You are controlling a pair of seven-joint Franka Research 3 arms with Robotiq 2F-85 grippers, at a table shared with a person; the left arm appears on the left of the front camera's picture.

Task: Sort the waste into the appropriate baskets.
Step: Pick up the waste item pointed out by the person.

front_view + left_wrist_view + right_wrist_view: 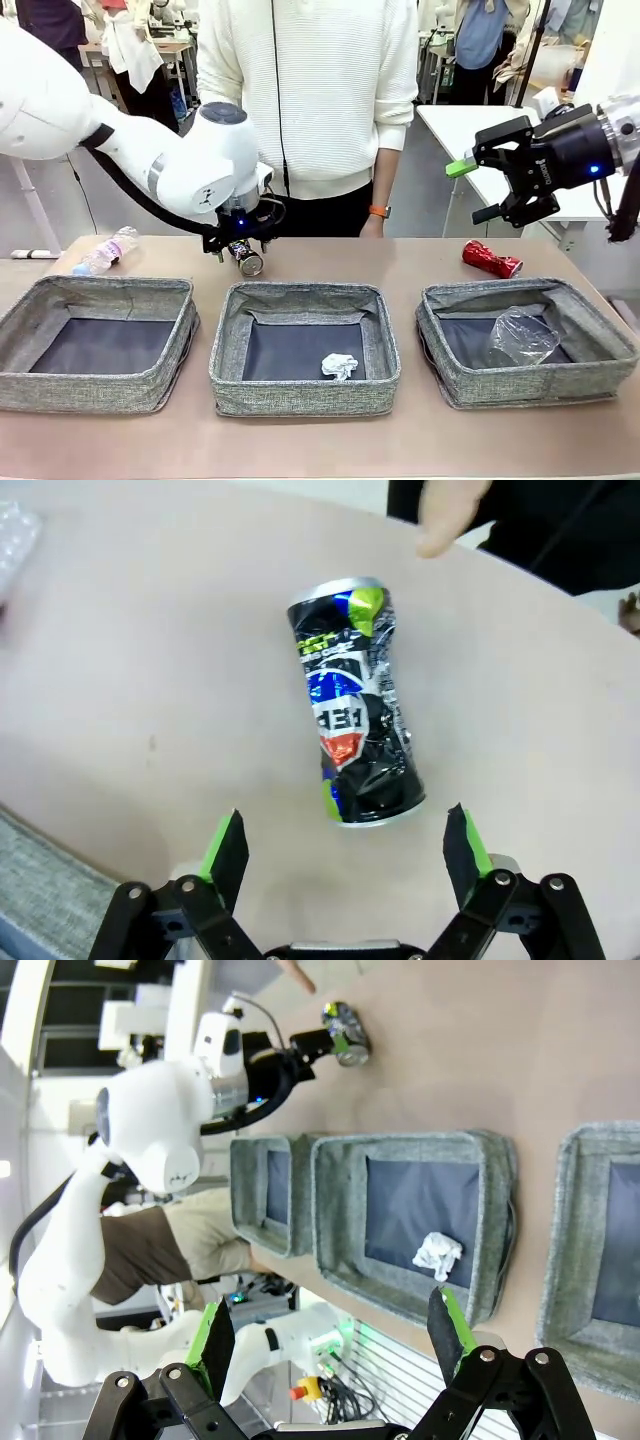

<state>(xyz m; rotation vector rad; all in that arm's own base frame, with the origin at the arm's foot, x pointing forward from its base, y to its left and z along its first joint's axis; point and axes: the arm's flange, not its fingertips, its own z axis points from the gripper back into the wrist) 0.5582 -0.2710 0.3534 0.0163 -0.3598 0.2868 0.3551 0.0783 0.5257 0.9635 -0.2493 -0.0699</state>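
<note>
The centre basket (228,340) holds a crumpled paper ball (339,366) and the lower-right basket (520,385) a clear plastic cup (522,337), while left of centre the dark printed can (245,257) lies before the spread left gripper (345,825), the right gripper (472,190) likewise spread.

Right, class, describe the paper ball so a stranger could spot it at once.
On the table, find the middle basket of three grey ones. On its dark lining, by the robot-side wall, lies the paper ball: small, crumpled, white, unlike the clear cup in the right basket.
</note>
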